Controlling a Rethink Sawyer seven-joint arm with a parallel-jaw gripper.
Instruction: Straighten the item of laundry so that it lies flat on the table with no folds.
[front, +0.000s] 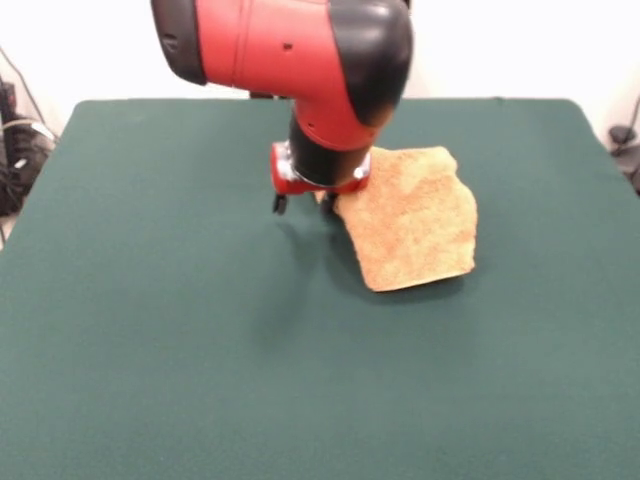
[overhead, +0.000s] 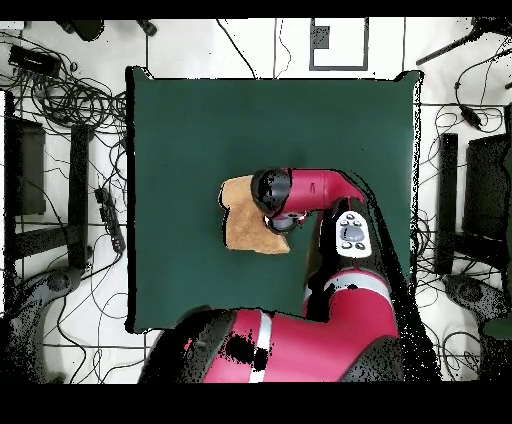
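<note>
The golden-orange towel (front: 415, 220) lies right of the middle of the dark green table (front: 150, 320), in an uneven four-sided shape with a slanted lower left edge. Its upper left corner is hidden behind the arm. My gripper (front: 303, 205) is down at the table at the towel's left edge. Its two dark fingertips (front: 280, 206) stand apart with bare table between them, and the right one touches the towel's edge. In the overhead view the towel (overhead: 243, 225) pokes out left of the arm's wrist (overhead: 275, 195), which hides the gripper. No white label shows.
The arm's red and black links (overhead: 340, 300) stretch from the bottom edge over the table's (overhead: 200, 130) near right part. Cables and dark stands (overhead: 70, 150) lie on the floor around the table. A cable bundle (front: 15, 150) sits past the table's left edge.
</note>
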